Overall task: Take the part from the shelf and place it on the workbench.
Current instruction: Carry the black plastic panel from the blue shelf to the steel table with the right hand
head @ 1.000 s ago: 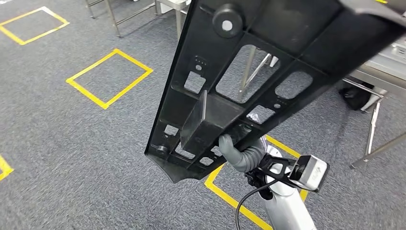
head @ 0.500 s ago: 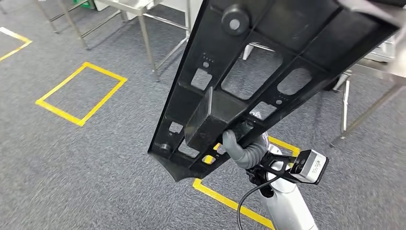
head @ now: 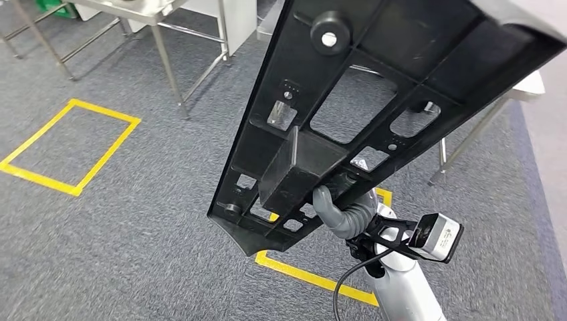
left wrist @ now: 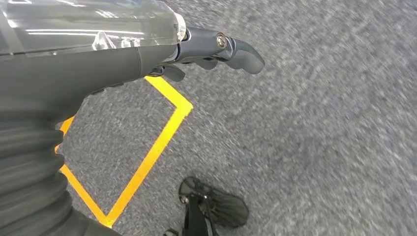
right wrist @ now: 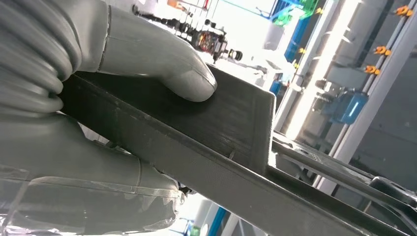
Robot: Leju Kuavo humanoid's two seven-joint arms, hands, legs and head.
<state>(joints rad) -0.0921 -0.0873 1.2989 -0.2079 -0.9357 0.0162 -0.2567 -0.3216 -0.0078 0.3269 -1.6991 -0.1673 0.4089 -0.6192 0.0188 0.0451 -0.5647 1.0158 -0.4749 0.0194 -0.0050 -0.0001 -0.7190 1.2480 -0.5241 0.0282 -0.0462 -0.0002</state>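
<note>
Right hand: I see my right hand (head: pixel 341 212) clamped on the part's boxy block, thumb (right wrist: pixel 162 69) pressed flat on its face.
Part: the long black ribbed part (head: pixel 374 100) hangs in the air, tilted, rising away from my hand across the head view, above the carpet.
Left hand: my left hand (left wrist: pixel 211 49) holds nothing, fingers loosely extended over the carpet.
Floor: grey carpet (head: pixel 120 241) with yellow tape squares (head: pixel 70 144).
Background: steel table legs (head: pixel 167 67) stand beyond.
</note>
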